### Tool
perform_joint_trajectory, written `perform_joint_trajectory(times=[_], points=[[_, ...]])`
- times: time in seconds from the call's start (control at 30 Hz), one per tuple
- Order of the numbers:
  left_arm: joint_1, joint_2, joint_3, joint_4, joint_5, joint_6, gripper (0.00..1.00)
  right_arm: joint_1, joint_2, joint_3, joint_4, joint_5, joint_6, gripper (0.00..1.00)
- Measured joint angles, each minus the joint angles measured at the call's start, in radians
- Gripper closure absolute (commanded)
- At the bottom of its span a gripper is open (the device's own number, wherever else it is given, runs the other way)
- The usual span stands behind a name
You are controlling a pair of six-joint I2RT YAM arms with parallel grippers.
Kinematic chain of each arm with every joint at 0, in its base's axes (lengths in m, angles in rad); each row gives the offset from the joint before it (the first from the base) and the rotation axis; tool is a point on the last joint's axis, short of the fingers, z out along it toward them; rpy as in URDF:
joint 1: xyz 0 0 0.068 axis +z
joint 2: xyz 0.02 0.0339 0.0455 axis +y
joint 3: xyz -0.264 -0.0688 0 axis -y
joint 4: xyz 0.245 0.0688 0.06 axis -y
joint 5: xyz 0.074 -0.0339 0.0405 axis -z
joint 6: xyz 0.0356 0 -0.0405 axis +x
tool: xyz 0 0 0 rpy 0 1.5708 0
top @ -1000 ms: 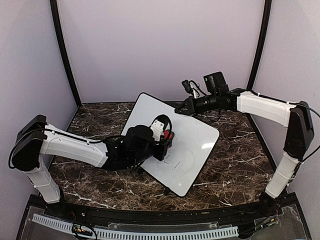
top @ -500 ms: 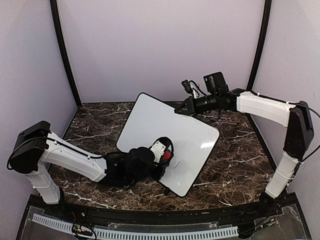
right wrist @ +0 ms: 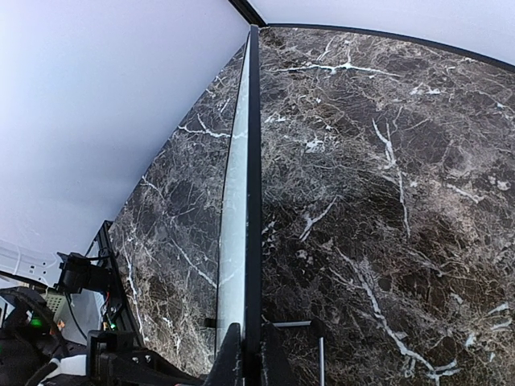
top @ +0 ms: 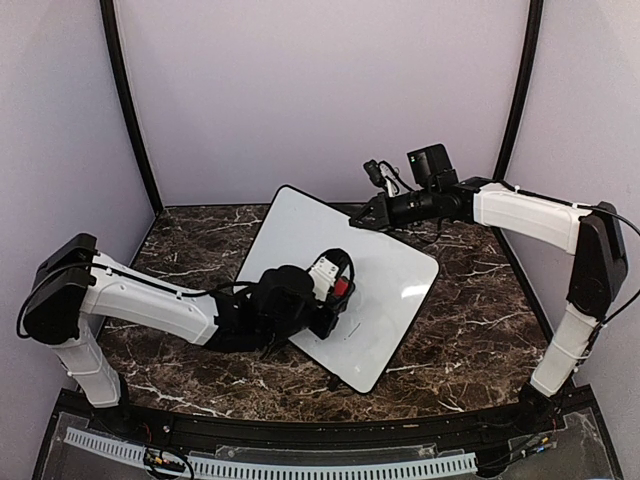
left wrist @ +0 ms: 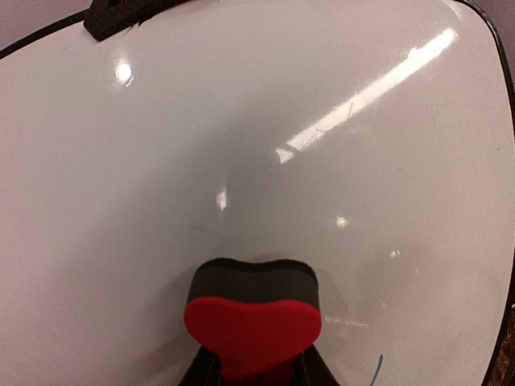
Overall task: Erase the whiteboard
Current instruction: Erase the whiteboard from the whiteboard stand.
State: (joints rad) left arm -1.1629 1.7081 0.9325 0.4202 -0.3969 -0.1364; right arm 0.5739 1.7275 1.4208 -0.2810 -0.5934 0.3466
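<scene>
The whiteboard (top: 312,232) lies tilted across the dark marble table, white with a thin black rim. My left gripper (top: 334,296) is shut on a red eraser (top: 342,288) and holds its black felt face against the board's near half. In the left wrist view the eraser (left wrist: 253,320) sits low in the middle on the glossy whiteboard (left wrist: 241,137), with a short blue stroke (left wrist: 378,368) at its lower right. My right gripper (top: 361,219) is shut on the board's far rim. The right wrist view shows the whiteboard (right wrist: 238,201) edge-on between the right gripper (right wrist: 249,355) fingers.
The marble tabletop (top: 470,330) surrounds the board, closed in by lilac walls and black corner posts (top: 130,110). A black rail with a white slotted strip (top: 300,465) runs along the near edge. A thin metal foot (right wrist: 322,354) shows under the board.
The left gripper swept the eraser down toward the board's near edge, then back up a little. Only one of the faint marks seen near that edge a second ago still shows from above. The right arm stayed still.
</scene>
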Motion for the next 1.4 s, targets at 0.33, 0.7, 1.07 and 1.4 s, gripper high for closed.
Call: perform_joint_trajectory(times=[0.33,0.7,1.07,1.4], points=[[-0.047,0.043,0.056,0.031,-0.036,0.017,1.00,-0.001,0.000,-0.001,0.001,-0.002,0.000,1.00],[-0.127,0.018,-0.119,0.035,-0.073,0.005,1.00,-0.001,0.000,-0.003,0.007,-0.008,0.007,1.00],[-0.147,0.070,0.019,-0.001,-0.097,0.076,1.00,-0.002,0.000,-0.005,0.011,-0.011,0.010,1.00],[-0.150,0.112,0.118,0.027,-0.099,0.141,1.00,-0.002,0.000,-0.006,0.013,-0.013,0.010,1.00]])
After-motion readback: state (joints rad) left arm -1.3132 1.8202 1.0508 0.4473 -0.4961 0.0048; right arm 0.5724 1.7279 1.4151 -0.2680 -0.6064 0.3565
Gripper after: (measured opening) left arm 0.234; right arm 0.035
